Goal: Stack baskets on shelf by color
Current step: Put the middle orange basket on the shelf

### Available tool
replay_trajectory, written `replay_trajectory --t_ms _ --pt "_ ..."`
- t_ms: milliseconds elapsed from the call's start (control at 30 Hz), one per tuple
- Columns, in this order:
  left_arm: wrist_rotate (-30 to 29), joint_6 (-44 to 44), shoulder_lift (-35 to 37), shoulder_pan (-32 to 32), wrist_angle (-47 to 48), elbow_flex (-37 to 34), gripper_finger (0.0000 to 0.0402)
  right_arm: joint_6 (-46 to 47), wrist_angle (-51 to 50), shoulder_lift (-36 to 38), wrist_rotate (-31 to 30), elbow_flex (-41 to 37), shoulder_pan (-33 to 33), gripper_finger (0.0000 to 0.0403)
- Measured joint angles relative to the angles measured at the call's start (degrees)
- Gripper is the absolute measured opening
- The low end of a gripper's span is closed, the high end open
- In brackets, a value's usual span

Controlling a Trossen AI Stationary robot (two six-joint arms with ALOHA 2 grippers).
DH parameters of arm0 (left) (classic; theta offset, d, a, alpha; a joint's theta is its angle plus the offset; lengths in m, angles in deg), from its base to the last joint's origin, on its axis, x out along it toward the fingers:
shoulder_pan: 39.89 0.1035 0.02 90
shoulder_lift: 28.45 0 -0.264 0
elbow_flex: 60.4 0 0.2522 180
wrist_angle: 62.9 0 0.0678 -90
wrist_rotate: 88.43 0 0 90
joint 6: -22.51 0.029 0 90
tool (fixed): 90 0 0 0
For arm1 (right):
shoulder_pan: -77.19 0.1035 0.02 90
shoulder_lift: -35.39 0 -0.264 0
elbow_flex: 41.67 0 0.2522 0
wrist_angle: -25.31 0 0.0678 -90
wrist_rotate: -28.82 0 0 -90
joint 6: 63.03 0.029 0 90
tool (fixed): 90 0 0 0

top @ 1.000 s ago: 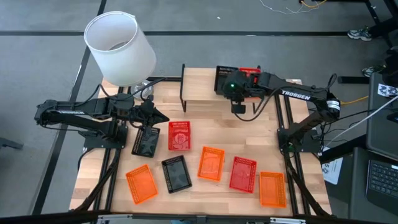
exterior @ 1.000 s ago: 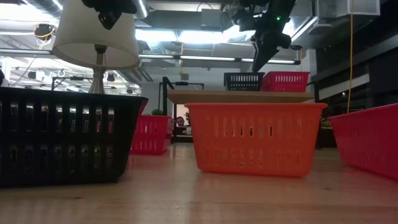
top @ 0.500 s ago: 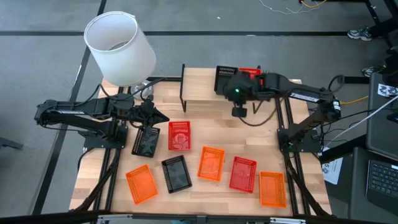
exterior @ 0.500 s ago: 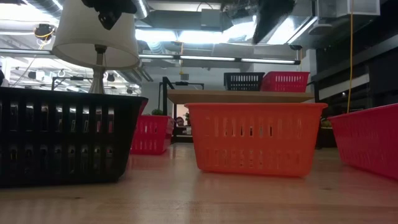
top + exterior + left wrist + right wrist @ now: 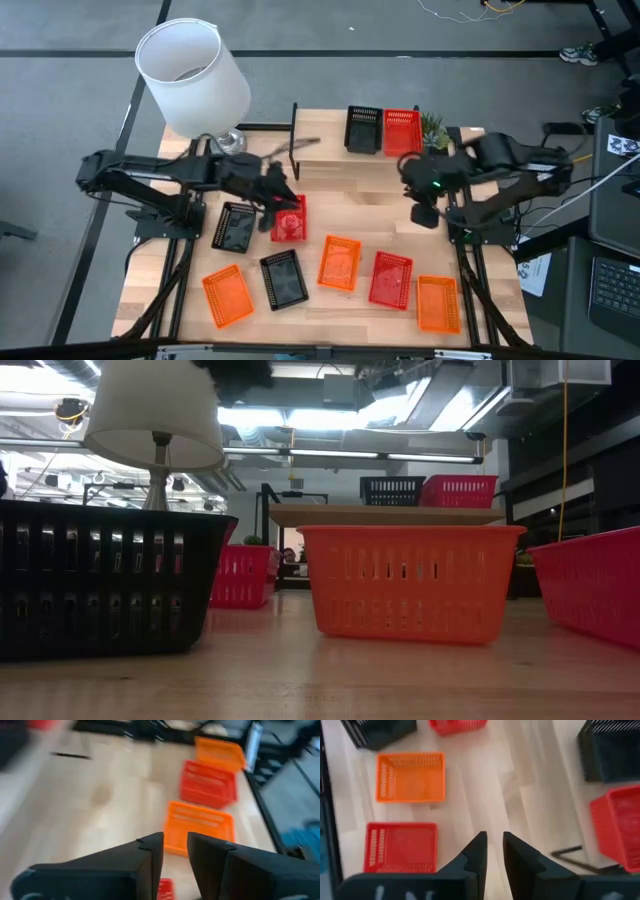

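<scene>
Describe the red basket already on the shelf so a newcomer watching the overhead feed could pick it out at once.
Start at the light-wood shelf along the table's far edge, beside the white lampshade. Two baskets sit side by side on its right part. The red basket is the right-hand one, next to the black basket; every other red basket lies down on the tabletop.

You have a white lampshade on a shiny lamp base at the table's far left corner. A small green plant sits near the far right.
</scene>
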Motion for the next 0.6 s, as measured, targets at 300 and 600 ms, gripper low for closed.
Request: replay_trajectory --t_ms 300,600 --pt "2.1 2.4 -21.4 -2.6 -4.2 8.1 0.0085 12.3 1.4 7.5 -9.3 -9.5 8.7 0.0062" --pt "4.1 3.3 -38.1 -5.0 -4.3 16.8 0.0084 16.1 2.6 8.9 -9.3 -15.8 11.4 0.0062"
